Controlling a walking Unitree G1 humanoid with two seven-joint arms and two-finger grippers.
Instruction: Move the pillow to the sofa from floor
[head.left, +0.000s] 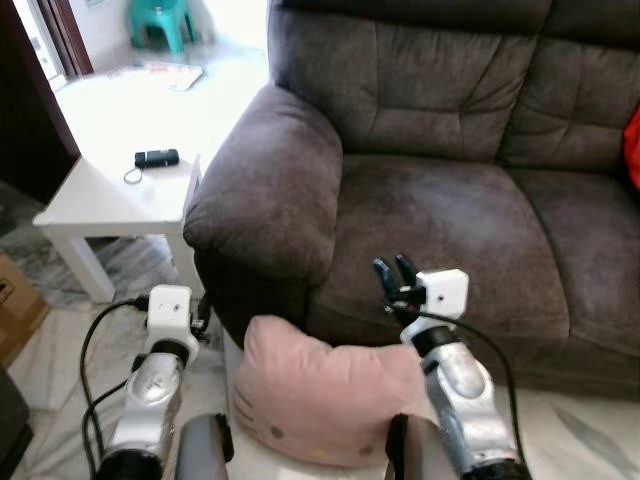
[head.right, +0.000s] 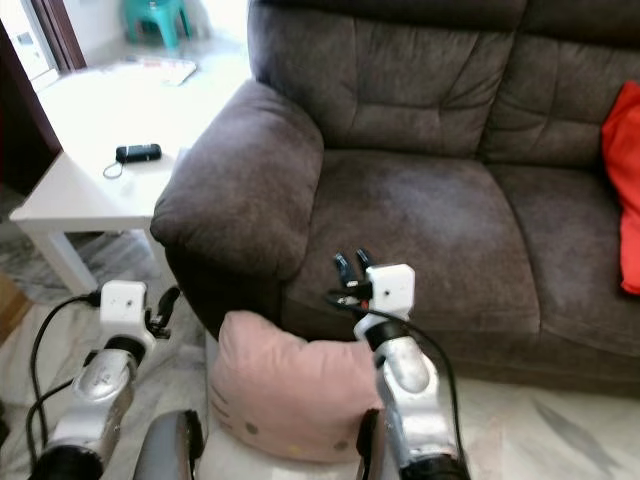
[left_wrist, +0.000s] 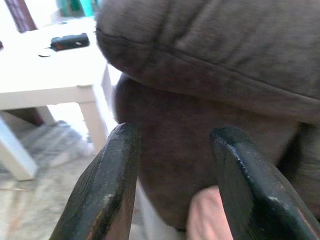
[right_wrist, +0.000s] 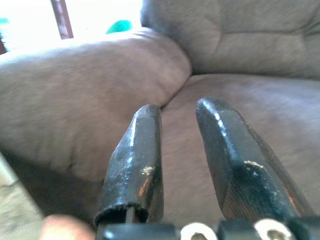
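A pink pillow (head.left: 320, 395) with a cat-face print sits low in front of the dark brown sofa (head.left: 450, 210), between my two silver forearms. I cannot tell whether it rests on the floor. My right gripper (head.left: 395, 275) is raised above the pillow's right corner, over the front edge of the sofa seat; its fingers (right_wrist: 135, 160) stand a little apart with nothing between them. My left gripper (head.right: 165, 308) is to the left of the pillow, beside the base of the sofa armrest (head.left: 265, 190), open and empty, its fingers (left_wrist: 105, 190) pointing at the armrest.
A white side table (head.left: 110, 190) with a small black device (head.left: 157, 157) stands left of the armrest. A red cushion (head.right: 625, 190) lies at the sofa's right end. A cardboard box (head.left: 15, 300) sits far left, a teal stool (head.left: 165, 20) far behind.
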